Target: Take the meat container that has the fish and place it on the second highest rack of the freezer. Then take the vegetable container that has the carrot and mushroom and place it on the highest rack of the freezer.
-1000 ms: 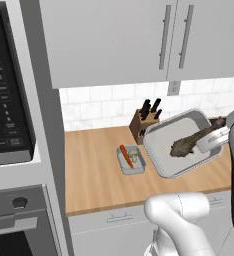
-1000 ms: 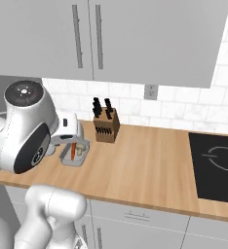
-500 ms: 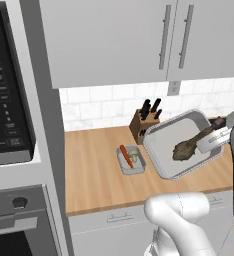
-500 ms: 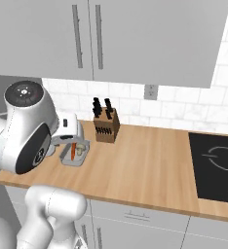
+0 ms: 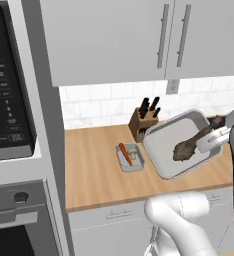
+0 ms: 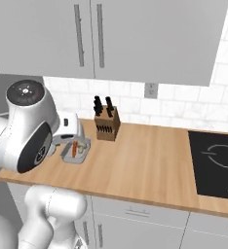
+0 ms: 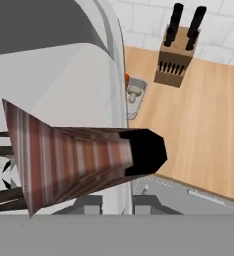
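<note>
At the right edge of the left base view, the gripper [image 5: 212,141] is clamping the near rim of the meat container [image 5: 165,145], holding the pale tray tilted in the air above the wooden counter [image 5: 94,172], its fingers closed tight on that rim. The fish [image 5: 187,146], brown and elongated, is lying inside the tray toward its right side, close to the gripper. In the hand view the fish [image 7: 79,157] is looming large across the lower centre of the frame, its striped brown body tapering to a dark end, with the tray's pale wall [image 7: 69,75] rising behind it. Just left of the lifted tray, the vegetable container [image 5: 129,157] is sitting flat on the counter near the frame's centre, with the carrot [image 5: 123,151] lying along its left side and the mushroom [image 5: 132,152] just beside it. Farther back, a knife block [image 5: 141,125] is standing against the white tiled wall [image 5: 99,102], under grey upper cabinets [image 5: 124,37] filling the top of the frame.
</note>
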Controlling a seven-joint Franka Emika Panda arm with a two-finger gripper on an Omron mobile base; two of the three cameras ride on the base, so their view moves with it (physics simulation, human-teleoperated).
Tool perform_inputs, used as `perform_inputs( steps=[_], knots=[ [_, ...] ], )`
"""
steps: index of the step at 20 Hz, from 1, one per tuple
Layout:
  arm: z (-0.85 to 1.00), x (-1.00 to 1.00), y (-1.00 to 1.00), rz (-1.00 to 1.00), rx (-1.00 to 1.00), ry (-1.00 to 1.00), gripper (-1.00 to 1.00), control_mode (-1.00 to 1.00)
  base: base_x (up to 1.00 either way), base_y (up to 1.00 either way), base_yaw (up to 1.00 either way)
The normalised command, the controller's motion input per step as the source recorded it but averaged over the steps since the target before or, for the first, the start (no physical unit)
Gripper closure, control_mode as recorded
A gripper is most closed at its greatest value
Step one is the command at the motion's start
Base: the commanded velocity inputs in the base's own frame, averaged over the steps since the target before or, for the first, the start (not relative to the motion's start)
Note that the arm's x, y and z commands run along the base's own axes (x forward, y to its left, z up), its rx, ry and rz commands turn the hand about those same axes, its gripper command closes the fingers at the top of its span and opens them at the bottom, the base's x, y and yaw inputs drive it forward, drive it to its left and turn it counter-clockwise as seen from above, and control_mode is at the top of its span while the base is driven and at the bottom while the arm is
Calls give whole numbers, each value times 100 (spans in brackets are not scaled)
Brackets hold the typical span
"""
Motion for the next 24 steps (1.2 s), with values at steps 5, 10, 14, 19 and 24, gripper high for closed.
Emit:
perform_inputs(
  steps=[5, 10, 14, 19, 24],
  knots=[
    [0, 0, 0, 0, 0, 0, 100, 100, -100, 7, 0],
    [0, 0, 0, 0, 0, 0, 100, 100, -61, 63, 0],
    [0, 0, 0, 0, 0, 0, 100, 100, -12, 100, -9],
    [0, 0, 0, 0, 0, 0, 100, 100, 1, 96, -12],
    [0, 0, 0, 0, 0, 0, 100, 100, -3, 88, -1]
  ],
)
